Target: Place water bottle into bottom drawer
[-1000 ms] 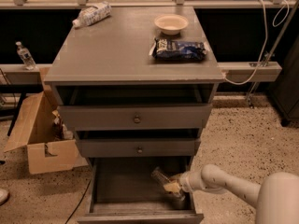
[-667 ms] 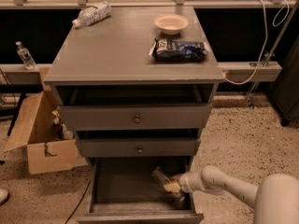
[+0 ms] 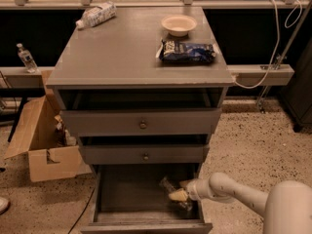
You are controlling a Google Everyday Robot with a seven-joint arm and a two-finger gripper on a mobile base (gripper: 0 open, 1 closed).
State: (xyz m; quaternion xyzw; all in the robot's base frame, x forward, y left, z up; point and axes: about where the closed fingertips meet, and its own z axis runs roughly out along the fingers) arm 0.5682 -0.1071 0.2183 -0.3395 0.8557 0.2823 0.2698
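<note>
- Gripper (image 3: 178, 195) sits low inside the bottom drawer (image 3: 124, 191), toward its right side, just where it was a second ago; the arm (image 3: 229, 190) reaching in from the right has not shifted either
- Bottle (image 3: 167, 184) lies slanted on the drawer floor, its body passing by the gripper and touching it
- The gripper has opened and let go of the bottle
- Only the fingers have moved, opening, so the carry looks done: the bottle is down in the right drawer
- What is left, on this reading, is a lift out that does not drag the bottle along
</note>
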